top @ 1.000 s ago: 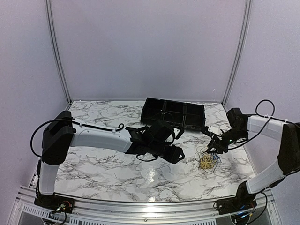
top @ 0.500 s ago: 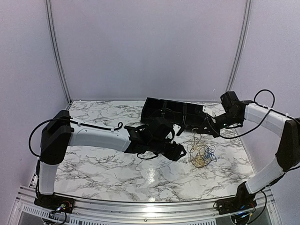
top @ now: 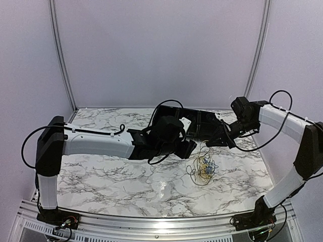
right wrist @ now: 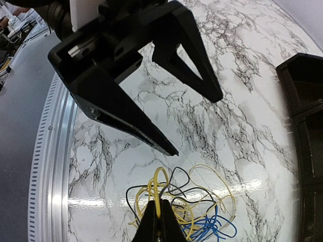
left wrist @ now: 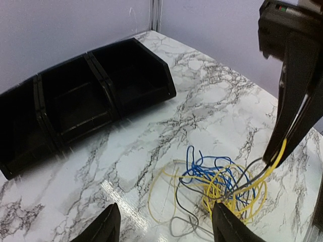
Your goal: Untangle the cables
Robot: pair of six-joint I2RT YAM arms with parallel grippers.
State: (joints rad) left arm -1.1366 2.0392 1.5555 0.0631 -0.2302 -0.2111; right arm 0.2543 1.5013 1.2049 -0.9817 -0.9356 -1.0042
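left gripper: fingers spread wide, nothing between them. It hangs well above the table.
cables: one loose heap on the marble, just ahead of my left fingers. It sits off-centre, toward the finger on the right gripper's side, and directly under the right fingertips.
right gripper: fingers pressed together, pinching a loop of the yellow cable. That strand rises from the heap to the tips.
key relation: the heap is roughly round, with no long axis of its own. The only clear line I see is the raised yellow strand, running from the heap up to the right fingers. The right arm is already on it; the left is near but not touching.
next move, my read: the left needs to go forward and down onto the blue cable or the black cable, then pull away from the right fingers.
count, cables: three colours, one each of yellow, blue and black. Crossings are too dense to trace.
count, bin: one, three compartments showing, beyond the left fingertips and well apart from the heap.
count, grippers: two.
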